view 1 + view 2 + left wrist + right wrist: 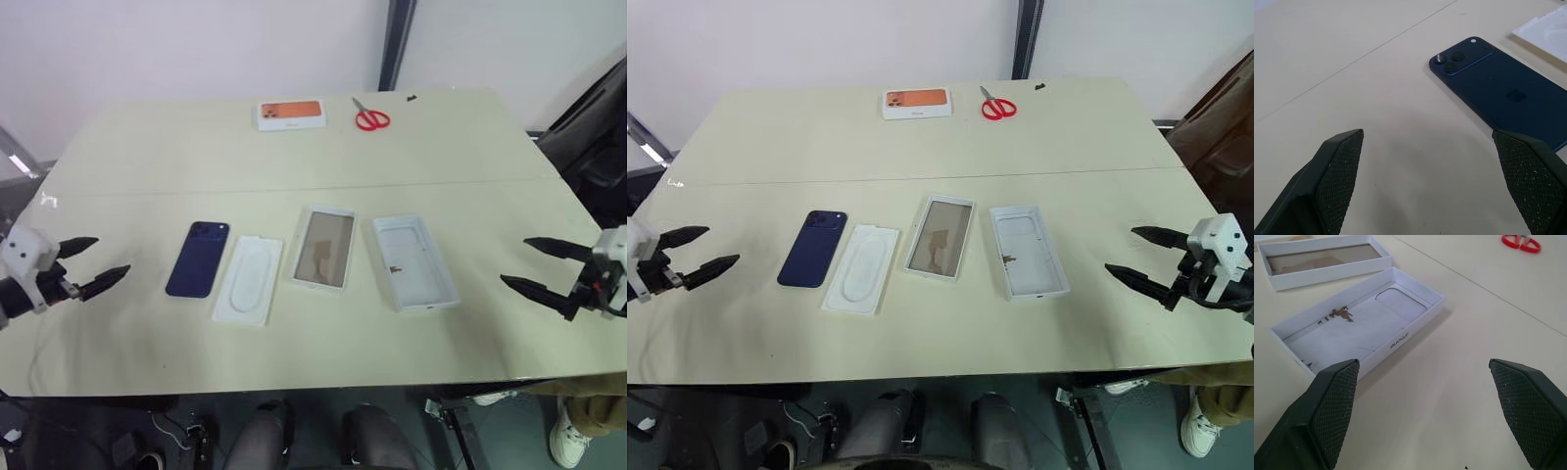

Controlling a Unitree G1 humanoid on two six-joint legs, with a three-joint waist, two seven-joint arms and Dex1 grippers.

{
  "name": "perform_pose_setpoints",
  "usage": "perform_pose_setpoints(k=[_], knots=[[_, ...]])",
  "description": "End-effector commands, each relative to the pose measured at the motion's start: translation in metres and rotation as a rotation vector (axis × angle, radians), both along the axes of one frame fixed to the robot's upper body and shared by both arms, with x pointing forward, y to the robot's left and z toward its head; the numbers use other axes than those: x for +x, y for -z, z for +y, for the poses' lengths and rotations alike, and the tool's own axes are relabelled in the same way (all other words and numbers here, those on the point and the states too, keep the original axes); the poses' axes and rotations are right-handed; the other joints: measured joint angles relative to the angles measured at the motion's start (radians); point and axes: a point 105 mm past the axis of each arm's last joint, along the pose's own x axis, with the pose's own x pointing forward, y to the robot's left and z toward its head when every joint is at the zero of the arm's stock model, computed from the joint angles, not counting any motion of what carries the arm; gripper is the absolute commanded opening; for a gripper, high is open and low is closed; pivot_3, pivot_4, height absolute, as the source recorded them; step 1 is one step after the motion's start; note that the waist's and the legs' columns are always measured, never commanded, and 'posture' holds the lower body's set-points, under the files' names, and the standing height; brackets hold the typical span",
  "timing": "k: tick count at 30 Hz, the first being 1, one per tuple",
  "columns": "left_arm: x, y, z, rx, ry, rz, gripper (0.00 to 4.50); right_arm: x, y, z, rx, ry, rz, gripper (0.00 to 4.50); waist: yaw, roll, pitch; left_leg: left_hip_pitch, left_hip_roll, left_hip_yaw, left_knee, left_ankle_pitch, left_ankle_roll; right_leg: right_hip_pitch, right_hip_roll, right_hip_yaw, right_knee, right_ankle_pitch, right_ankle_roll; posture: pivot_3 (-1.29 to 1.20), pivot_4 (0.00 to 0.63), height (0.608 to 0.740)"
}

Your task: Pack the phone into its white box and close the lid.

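Observation:
The dark navy phone (198, 258) lies camera side up, left of centre on the table. To its right sits the white box (319, 285), a shallow tray with a brownish shiny floor. Further right the lid (414, 261) rests open side up, white inside with brown marks. My left gripper (110, 257) hovers open at the table's left, a little short of the phone (1498, 88). My right gripper (514, 260) hangs open at the table's right, apart from the lid (1361, 323). Nothing is between either pair of fingers.
A flat white insert (249, 279) with an oval recess lies between the phone and the tray. At the far edge sit a white box with an orange top (291, 114) and red scissors (371, 117). The table's front edge runs close below the row.

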Motion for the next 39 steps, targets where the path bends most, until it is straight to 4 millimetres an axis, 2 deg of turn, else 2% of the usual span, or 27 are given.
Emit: perform_pose_setpoints(k=[1,6,20,30,32,33,34,36,37,39], knots=[[0.003,-0.011,-0.001,0.012,-0.004,-0.048,4.43,0.002,-0.010,-0.001,-0.015,0.000,-0.041,4.45,0.000,0.000,0.000,0.000,0.000,0.000,0.000,0.000,0.000,0.000,0.000,0.000,0.000,0.000,0.000,0.00,0.150,0.740],[0.005,-0.005,-0.004,0.028,0.015,-0.007,4.43,0.002,-0.008,0.001,-0.012,-0.002,-0.040,4.45,0.000,0.000,0.000,0.000,0.000,0.000,0.000,0.000,0.000,0.000,0.000,0.000,0.000,0.000,0.000,0.00,0.150,0.740],[0.010,-0.008,-0.014,-0.004,0.031,-0.017,4.43,0.007,-0.010,0.006,-0.003,-0.010,-0.050,4.45,-0.001,0.000,0.000,0.000,0.000,0.000,0.000,0.000,0.000,0.000,0.000,0.000,0.000,0.000,0.000,0.00,0.150,0.740],[0.015,-0.004,-0.036,-0.030,0.029,0.017,4.43,0.014,-0.016,0.023,0.014,-0.047,-0.078,4.45,0.000,0.000,0.000,0.000,0.000,0.000,0.001,0.000,0.000,0.000,0.000,0.000,0.001,0.000,0.000,0.00,0.150,0.740],[0.015,0.000,-0.042,-0.081,0.027,0.075,4.43,0.015,-0.017,0.028,-0.001,-0.060,-0.089,4.45,0.000,0.000,0.000,0.000,0.000,0.000,0.001,0.000,0.000,0.000,0.000,0.000,0.001,0.000,0.000,0.00,0.150,0.740],[0.015,0.002,-0.048,-0.123,0.026,0.118,4.43,0.016,-0.018,0.032,-0.002,-0.074,-0.091,4.45,-0.001,0.000,0.000,0.000,0.000,0.000,0.001,0.000,0.000,0.000,0.000,0.000,0.001,0.000,0.000,0.00,0.150,0.740],[0.016,0.002,-0.065,-0.210,0.052,0.162,4.43,0.018,-0.021,0.051,-0.001,-0.136,-0.107,4.45,-0.001,0.000,0.000,0.000,0.000,0.000,0.001,0.000,0.000,0.000,0.000,0.000,0.001,0.000,0.000,0.00,0.150,0.740],[0.015,0.003,-0.093,-0.268,0.111,0.221,4.43,0.019,-0.027,0.081,-0.008,-0.246,-0.135,4.45,-0.002,0.000,0.000,0.000,0.000,0.000,0.001,0.000,0.000,0.000,0.000,0.000,0.001,0.000,0.000,0.00,0.150,0.740],[0.011,0.005,-0.105,-0.298,0.145,0.265,4.43,0.019,-0.029,0.097,-0.007,-0.300,-0.146,4.45,-0.003,0.000,0.000,0.000,0.000,0.000,0.001,0.000,0.000,0.000,0.000,0.000,0.001,0.000,0.000,0.00,0.150,0.740],[0.005,0.007,-0.120,-0.332,0.181,0.333,4.43,0.017,-0.030,0.117,-0.008,-0.365,-0.156,4.45,-0.003,0.000,0.000,0.000,0.000,0.000,0.003,0.000,0.000,0.000,0.000,0.000,0.003,0.000,0.000,0.00,0.150,0.740]])
